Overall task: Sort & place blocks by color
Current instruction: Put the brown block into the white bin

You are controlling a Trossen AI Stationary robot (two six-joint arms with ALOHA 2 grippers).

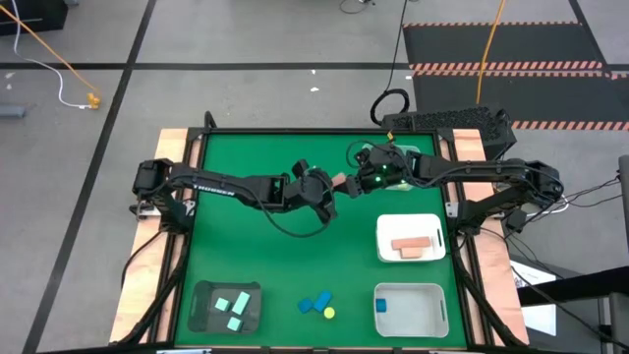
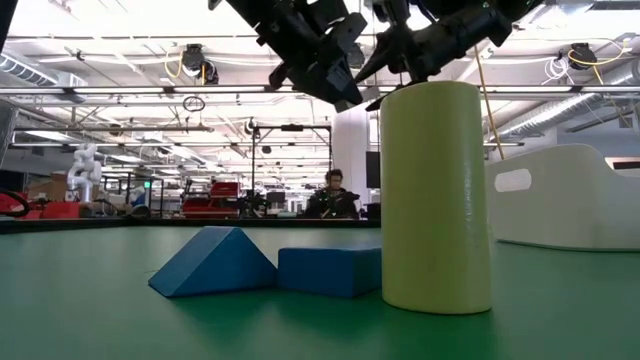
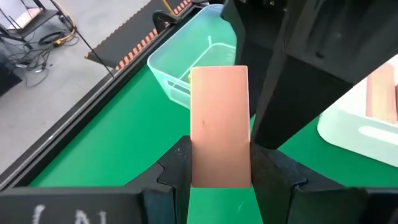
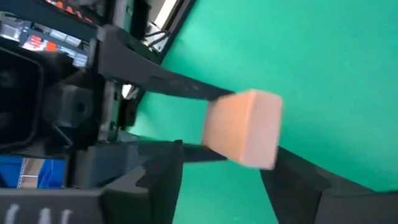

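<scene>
High view puts both arms meeting above the middle of the far half of the green table [image 1: 265, 246], with a salmon pink block [image 1: 340, 182] between them. The left gripper [image 3: 221, 171] has its fingers clamped on that block's lower end, and the block stands up between them in the left wrist view. The right gripper [image 4: 239, 163] faces it from the right with its fingers apart on either side of the block's other end, not visibly pressing on it, so this looks like a handover from left to right in mid-air.

On the right side, the white tray [image 1: 437, 228] already holds other pink pieces [image 1: 414, 246], so that is the likely home for this one. A second white tray [image 1: 437, 313] near the front right holds a blue piece [image 1: 380, 306]; the dark tray [image 1: 201, 295] at the near left holds mint green blocks [image 1: 233, 306]. Two blue blocks [image 1: 314, 303] and a yellow cylinder [image 1: 328, 313] sit loose on the near middle of the table, and a clear bin [image 3: 186, 62] shows at the far right.

To do the handover well, I judge the right fingers should close squarely on the free end, clear of the left fingers, and grip firmly before the left lets go. The left should then open fully and back straight away, so the block is not twisted or dropped
</scene>
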